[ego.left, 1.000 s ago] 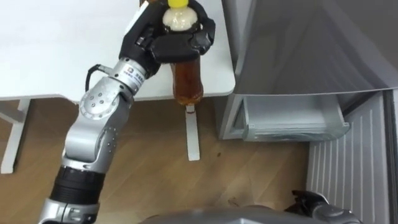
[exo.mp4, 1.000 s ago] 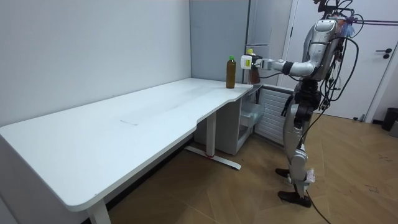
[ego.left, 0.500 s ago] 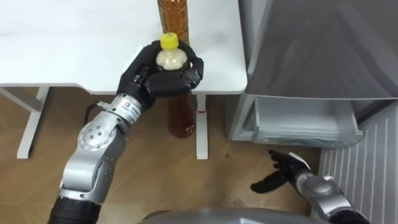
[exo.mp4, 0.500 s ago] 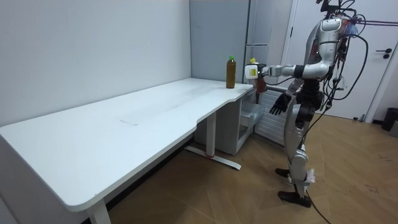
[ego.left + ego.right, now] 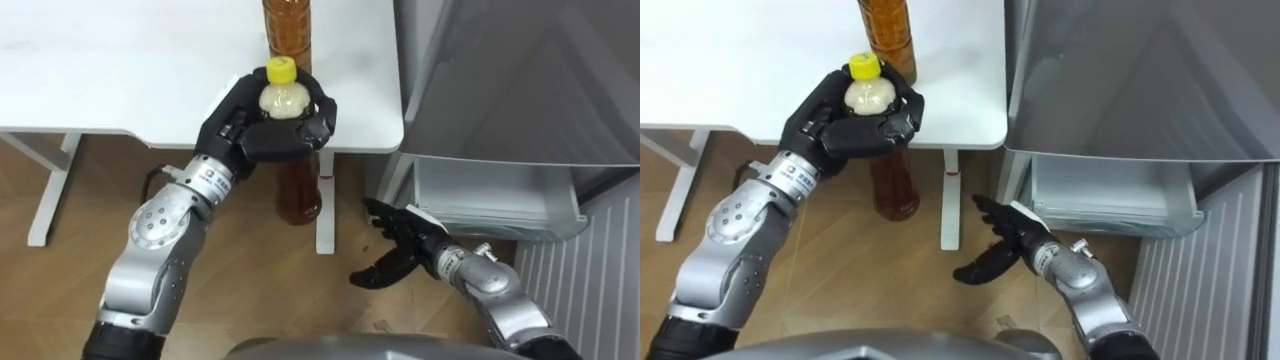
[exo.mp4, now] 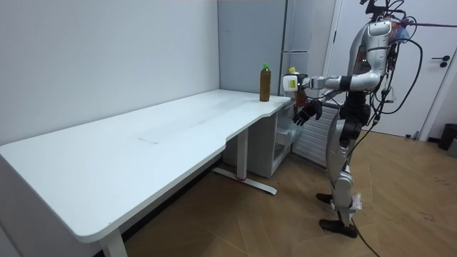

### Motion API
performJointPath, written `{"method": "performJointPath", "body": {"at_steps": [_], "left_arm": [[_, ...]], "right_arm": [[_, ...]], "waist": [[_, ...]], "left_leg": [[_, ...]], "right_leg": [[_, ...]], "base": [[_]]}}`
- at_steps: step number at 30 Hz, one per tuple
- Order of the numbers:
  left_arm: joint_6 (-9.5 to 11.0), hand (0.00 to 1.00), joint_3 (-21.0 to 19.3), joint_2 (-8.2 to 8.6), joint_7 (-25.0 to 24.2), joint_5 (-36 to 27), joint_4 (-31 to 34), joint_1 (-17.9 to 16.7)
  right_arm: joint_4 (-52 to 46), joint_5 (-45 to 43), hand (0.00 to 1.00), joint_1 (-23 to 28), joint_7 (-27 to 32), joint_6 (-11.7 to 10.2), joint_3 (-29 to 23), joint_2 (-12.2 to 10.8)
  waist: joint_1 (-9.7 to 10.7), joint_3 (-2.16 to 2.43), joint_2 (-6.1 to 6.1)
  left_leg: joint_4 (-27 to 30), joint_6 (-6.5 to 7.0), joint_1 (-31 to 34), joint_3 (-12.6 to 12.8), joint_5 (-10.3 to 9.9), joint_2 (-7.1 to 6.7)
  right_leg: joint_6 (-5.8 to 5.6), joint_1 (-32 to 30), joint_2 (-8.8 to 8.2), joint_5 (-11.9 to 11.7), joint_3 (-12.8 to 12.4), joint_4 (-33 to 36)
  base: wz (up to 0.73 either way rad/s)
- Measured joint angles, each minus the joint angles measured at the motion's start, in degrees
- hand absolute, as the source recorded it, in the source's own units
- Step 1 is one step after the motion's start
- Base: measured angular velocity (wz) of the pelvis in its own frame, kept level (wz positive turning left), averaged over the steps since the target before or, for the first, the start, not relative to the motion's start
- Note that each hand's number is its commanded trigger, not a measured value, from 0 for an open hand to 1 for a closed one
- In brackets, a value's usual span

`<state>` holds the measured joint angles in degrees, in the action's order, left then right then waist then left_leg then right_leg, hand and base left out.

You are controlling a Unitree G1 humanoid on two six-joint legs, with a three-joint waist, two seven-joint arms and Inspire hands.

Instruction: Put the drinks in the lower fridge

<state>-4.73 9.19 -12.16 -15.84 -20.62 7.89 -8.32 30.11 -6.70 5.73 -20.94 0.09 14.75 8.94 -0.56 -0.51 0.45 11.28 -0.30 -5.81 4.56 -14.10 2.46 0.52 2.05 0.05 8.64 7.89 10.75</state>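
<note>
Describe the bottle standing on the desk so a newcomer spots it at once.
Find the white desk and follow it to the corner beside the grey fridge. A clear plastic bottle of brown drink stands upright there; unlike the yellow-capped bottle gripped in the robot's left hand, its cap is green and nothing holds it.

1. 2 drink bottles: 1 yellow-capped bottle (image 5: 298, 190), 1 green-capped bottle (image 6: 265, 83).
2. 1 white desk (image 5: 100, 70).
3. 1 grey fridge (image 5: 500, 70).
4. 2 robot hands: 1 left hand (image 5: 270, 135), 1 right hand (image 5: 402, 245).
</note>
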Motion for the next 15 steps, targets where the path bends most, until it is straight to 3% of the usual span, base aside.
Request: {"method": "performJointPath", "body": {"at_steps": [6,15], "left_arm": [[0.1,1.0,0.0,-0.09,-0.8,0.0,-0.2,-0.7],[0.6,1.0,0.1,-0.31,-1.8,0.4,-0.2,-0.7]], "right_arm": [[-4.1,4.2,0.0,0.0,-3.9,0.0,-0.1,0.2],[-11.8,6.0,0.0,0.0,-13.3,-0.1,1.0,0.8]], "waist": [[-0.4,-0.05,-0.02],[-1.0,-0.49,-0.64]], "left_leg": [[0.1,0.0,0.0,0.0,0.0,0.0],[0.1,0.0,0.2,-0.2,0.0,-0.03]], "right_leg": [[0.02,0.0,-0.01,0.0,0.0,0.1],[0.0,-0.1,-0.06,0.0,0.1,-0.1]], "base": [[0.0],[0.0]]}}
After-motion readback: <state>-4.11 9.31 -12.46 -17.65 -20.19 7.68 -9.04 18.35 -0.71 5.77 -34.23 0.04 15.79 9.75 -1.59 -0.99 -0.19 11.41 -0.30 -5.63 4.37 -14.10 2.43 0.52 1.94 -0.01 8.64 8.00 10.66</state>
